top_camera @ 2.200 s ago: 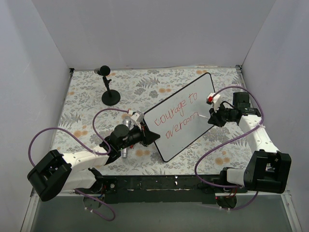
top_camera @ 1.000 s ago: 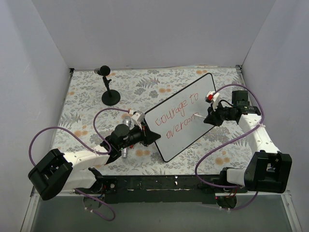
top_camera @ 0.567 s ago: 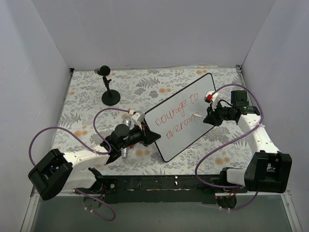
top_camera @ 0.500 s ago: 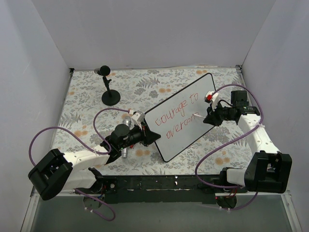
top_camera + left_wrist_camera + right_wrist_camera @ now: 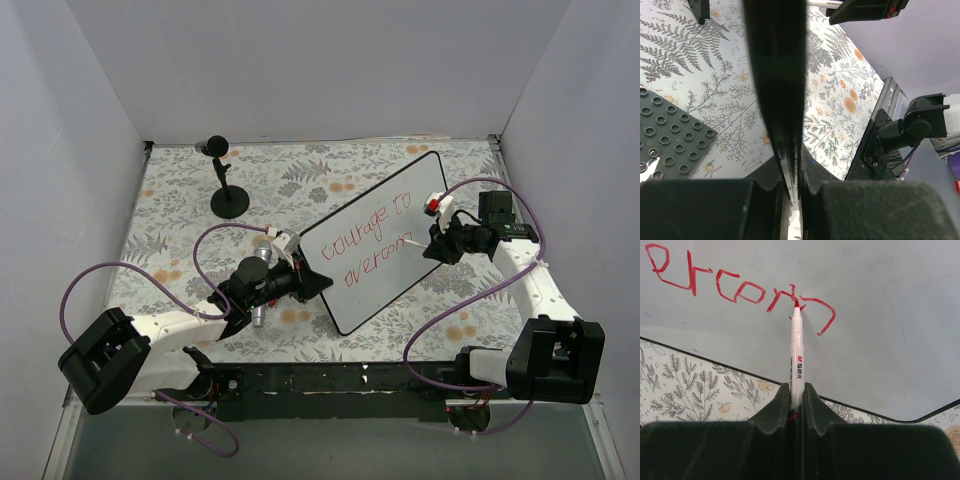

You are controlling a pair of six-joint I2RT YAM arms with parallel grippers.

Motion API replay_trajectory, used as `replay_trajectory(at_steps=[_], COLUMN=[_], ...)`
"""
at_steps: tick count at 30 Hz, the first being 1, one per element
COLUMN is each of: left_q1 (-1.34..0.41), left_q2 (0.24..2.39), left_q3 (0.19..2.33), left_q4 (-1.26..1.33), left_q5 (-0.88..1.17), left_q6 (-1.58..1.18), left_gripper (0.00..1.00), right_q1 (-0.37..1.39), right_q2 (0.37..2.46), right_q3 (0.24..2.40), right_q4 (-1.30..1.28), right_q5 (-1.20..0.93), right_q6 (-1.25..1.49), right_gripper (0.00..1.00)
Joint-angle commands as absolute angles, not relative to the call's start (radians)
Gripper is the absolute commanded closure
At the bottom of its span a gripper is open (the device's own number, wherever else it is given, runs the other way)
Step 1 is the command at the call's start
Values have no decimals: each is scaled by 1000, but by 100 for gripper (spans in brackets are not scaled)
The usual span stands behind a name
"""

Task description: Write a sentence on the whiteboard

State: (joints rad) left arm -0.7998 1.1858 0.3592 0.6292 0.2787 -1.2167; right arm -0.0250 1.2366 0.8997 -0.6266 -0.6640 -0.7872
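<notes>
Right hand (image 5: 796,392), clamped on a red-tipped marker (image 5: 797,347), holds the tip against the last letter of the sentence (image 5: 740,287) on the whiteboard (image 5: 425,185); my left hand (image 5: 789,175) grips the board's left edge above the floral tabletop (image 5: 180,200).

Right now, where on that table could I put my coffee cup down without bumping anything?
The far strip of flowered cloth between the black stand and the whiteboard is bare. It is crowded around the whiteboard: left fingers clamp its edge, right fingers hold a marker to it.
</notes>
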Motion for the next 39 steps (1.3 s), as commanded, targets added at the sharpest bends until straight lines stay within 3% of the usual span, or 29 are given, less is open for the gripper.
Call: replay_trajectory(at_steps=[1, 20, 28, 39], left_q1=[-807, -807, -805, -805], left_q2=[1167, 1173, 1177, 1164], left_q3=[367, 371, 399, 426], left_q4=[614, 607, 551, 448], left_q5=[322, 322, 310, 324], left_q6=[-1161, -1158, -1106, -1016], left_gripper=[100, 100, 100, 100], right_q1=[-29, -43, -74, -110], right_q2=[1230, 1220, 1051, 1014], right_q3=[916, 900, 979, 951], right_q4=[-588, -667, -764, -637], right_q5=[-663, -656, -787, -686], right_q6=[-764, -834, -881, -740], right_gripper=[99, 99, 99, 99])
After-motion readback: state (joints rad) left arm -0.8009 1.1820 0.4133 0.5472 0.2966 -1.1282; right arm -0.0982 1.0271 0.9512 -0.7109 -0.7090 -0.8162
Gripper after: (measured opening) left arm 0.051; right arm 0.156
